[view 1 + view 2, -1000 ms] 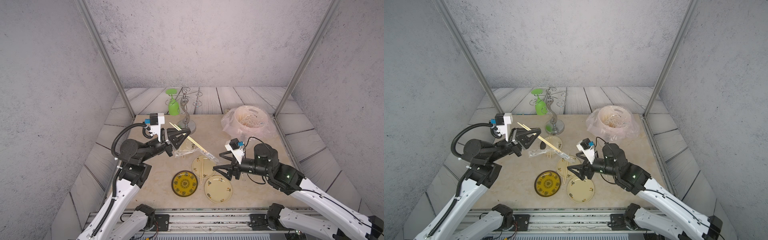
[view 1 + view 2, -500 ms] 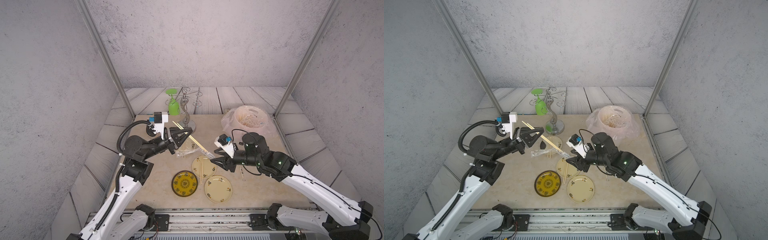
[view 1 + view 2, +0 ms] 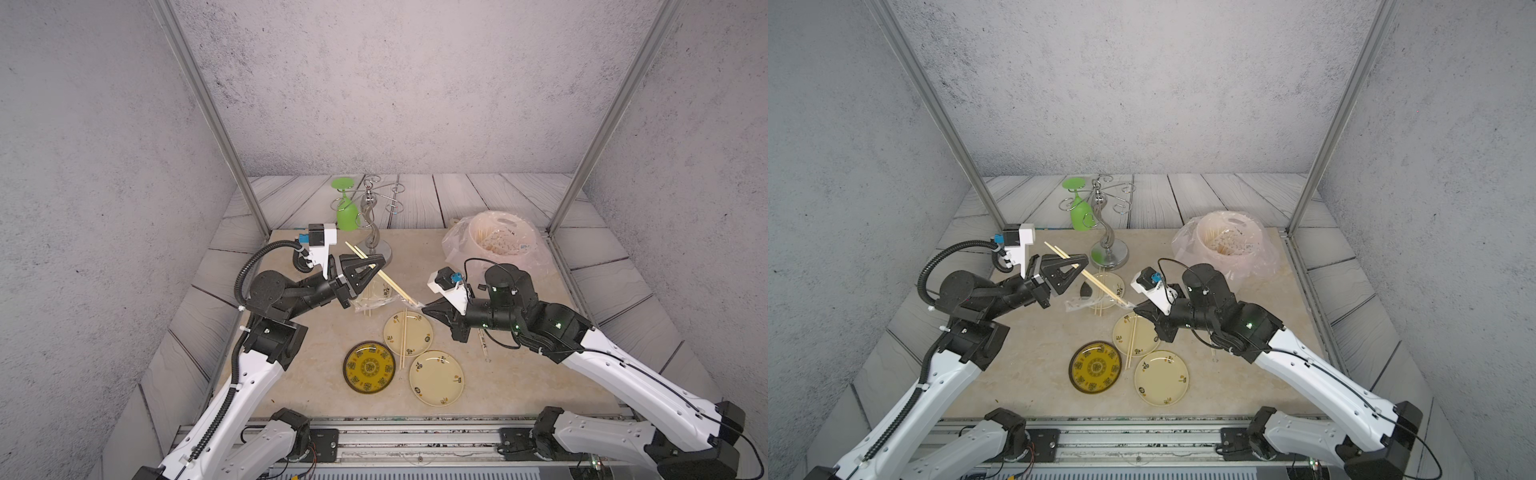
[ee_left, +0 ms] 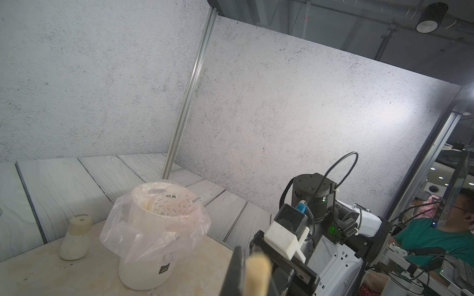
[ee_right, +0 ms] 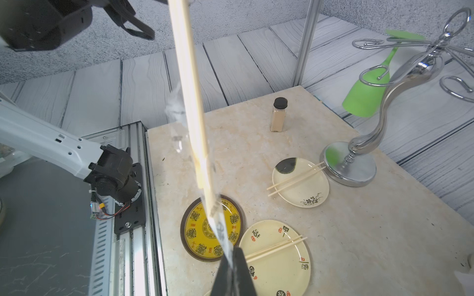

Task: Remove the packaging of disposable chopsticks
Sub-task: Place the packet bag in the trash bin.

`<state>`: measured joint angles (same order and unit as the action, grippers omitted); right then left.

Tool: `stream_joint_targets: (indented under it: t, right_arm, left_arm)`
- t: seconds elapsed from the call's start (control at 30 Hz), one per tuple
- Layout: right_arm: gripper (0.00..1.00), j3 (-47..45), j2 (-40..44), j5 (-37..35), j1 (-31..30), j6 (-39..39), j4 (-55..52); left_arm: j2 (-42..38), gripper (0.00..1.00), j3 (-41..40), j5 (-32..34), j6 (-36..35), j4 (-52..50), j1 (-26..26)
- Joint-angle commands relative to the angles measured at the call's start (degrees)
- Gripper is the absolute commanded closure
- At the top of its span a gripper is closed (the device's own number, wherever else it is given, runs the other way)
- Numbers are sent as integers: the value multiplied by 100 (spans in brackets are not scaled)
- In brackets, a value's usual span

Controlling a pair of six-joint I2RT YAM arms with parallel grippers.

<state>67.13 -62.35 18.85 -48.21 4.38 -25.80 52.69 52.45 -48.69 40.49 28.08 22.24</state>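
A pair of disposable chopsticks (image 3: pixel 388 279) hangs slanted above the table in both top views, with my left gripper (image 3: pixel 371 266) shut on its upper part. The clear packaging (image 5: pixel 221 232) with dark printed marks still covers the lower end of the chopsticks (image 5: pixel 191 84). My right gripper (image 5: pixel 233 266) is shut on the sleeve's flat tail, and in a top view the right gripper (image 3: pixel 1136 308) meets the low end of the chopsticks (image 3: pixel 1100 286). The left wrist view shows a blurred stick end (image 4: pixel 257 273) beside one dark finger (image 4: pixel 236 271).
Below lie a yellow plate (image 3: pixel 369 368), a cream plate (image 3: pixel 419 343) bearing bare sticks, an empty cream plate (image 3: pixel 436 377) and a small plate (image 5: pixel 305 189) with sticks. A bagged white bin (image 3: pixel 500 239) stands back right, and a chrome rack (image 3: pixel 374 245) with a green glass (image 3: pixel 347 214) at the back. A spice bottle (image 5: pixel 278 115) stands nearby.
My right gripper has moved up and left to the low end of the held pair and gone from open to shut on the sleeve. The left arm shifted slightly right.
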Motion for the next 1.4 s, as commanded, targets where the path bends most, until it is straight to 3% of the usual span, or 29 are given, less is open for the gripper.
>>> stream_joint_targets:
  t: [0.0,0.17,0.33,0.53,0.73,1.0,1.1,1.37]
  right_arm:
    - [100,-174,394,-886,-4,-122,63]
    - [100,-476,768,-2652,75,-214,5]
    - [100,-269,757,-4200,765,-499,-104]
    - [100,500,151,-4028,2401,-487,-298]
    - [98,1565,-1051,-4595,3258,-106,-878]
    - [95,1940,-1373,-5133,3496,-26,-1319]
    - [97,1951,-1346,-5062,3542,18,-1373]
    - [91,2244,-1863,-5246,3540,154,-1680]
  left_arm:
    - [-200,100,42,252,-322,-153,-44]
    - [-233,100,55,378,-386,-307,-44]
    - [-241,100,20,351,-271,-187,-44]
    - [-268,100,28,376,-300,-207,-45]
    - [-324,100,22,401,-386,-289,-44]
    - [-372,100,46,465,-514,-452,-44]
    - [-382,100,40,463,-493,-435,-44]
    - [-416,100,51,471,-533,-469,-44]
